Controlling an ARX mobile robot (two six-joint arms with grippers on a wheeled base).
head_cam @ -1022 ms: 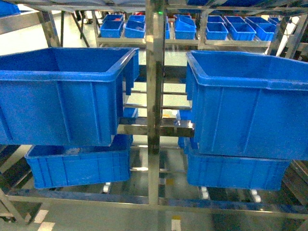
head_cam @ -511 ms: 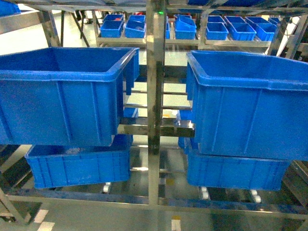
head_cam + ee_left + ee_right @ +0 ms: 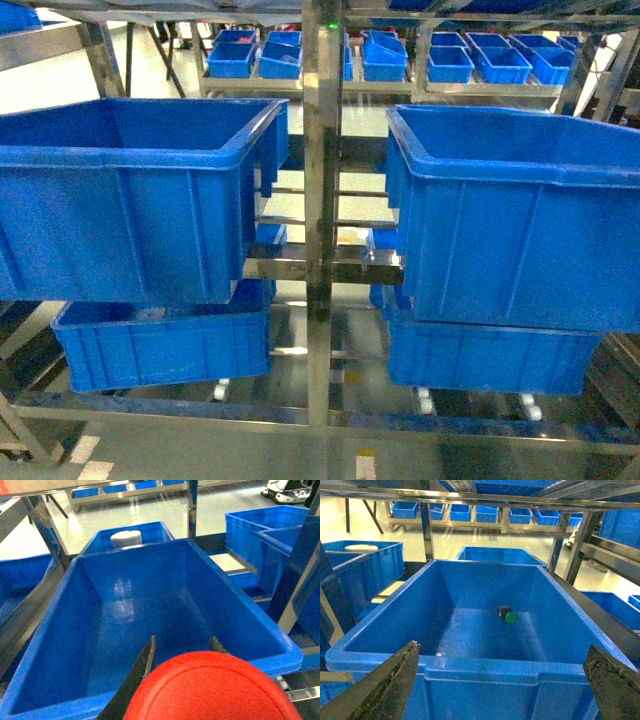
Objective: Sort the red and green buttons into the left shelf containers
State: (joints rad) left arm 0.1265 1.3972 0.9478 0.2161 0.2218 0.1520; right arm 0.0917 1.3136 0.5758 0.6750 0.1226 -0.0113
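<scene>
The red button's [image 3: 215, 687] round cap fills the bottom of the left wrist view, held between the dark fingers of my left gripper [image 3: 183, 642]. It hangs over the near rim of a big, deep blue container [image 3: 65, 605] whose visible floor is bare. This is the left upper bin [image 3: 120, 200] in the head view. The green button [image 3: 510, 617] lies on its side on the floor of another blue bin [image 3: 480, 672], toward the back. My right gripper [image 3: 502, 650] stands wide open in front of that bin's near rim. Neither gripper shows in the head view.
A steel shelf post [image 3: 322, 200] rises between the two upper bins, the right one [image 3: 510, 220] tilted forward. Lower bins [image 3: 160, 345] sit beneath. A white roll [image 3: 126, 537] rests in a bin behind the left one. Small blue bins [image 3: 385, 55] line a far rack.
</scene>
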